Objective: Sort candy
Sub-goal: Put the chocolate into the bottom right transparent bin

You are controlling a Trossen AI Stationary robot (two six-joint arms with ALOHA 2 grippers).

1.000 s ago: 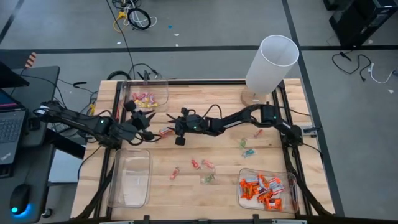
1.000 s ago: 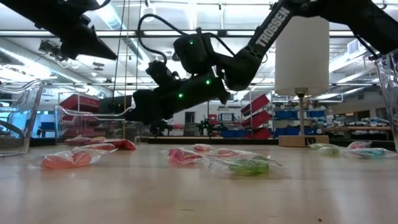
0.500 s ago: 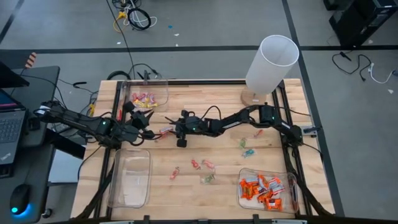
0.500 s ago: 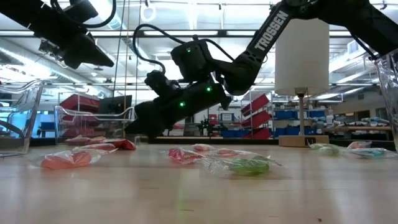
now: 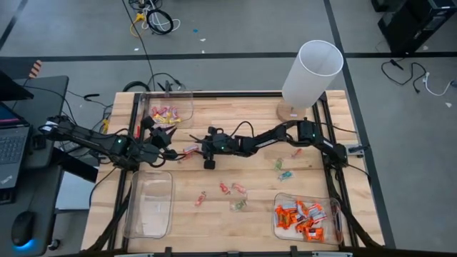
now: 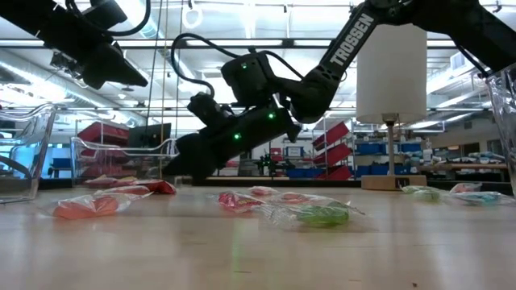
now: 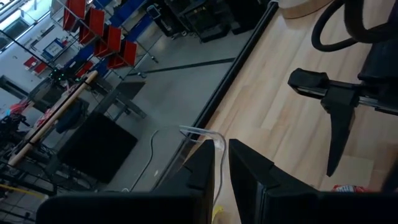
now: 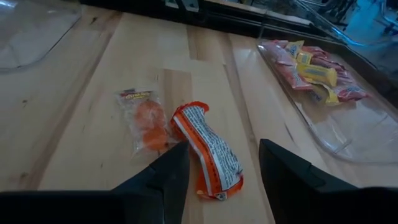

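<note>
I've got the right gripper (image 8: 214, 165) spread wide, empty, low over the orange wrapped candy (image 8: 207, 149) mid-table to straddle it, while the left gripper (image 7: 222, 165), nearly closed, waits nearby.

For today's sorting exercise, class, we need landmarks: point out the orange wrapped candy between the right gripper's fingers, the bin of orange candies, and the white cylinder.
orange wrapped candy (image 8: 208, 151), right wrist view, middle of the wrapper.
bin of orange candies (image 5: 278, 198), high view, bin's far-left rim.
white cylinder (image 5: 303, 78), high view, its side wall.
</note>
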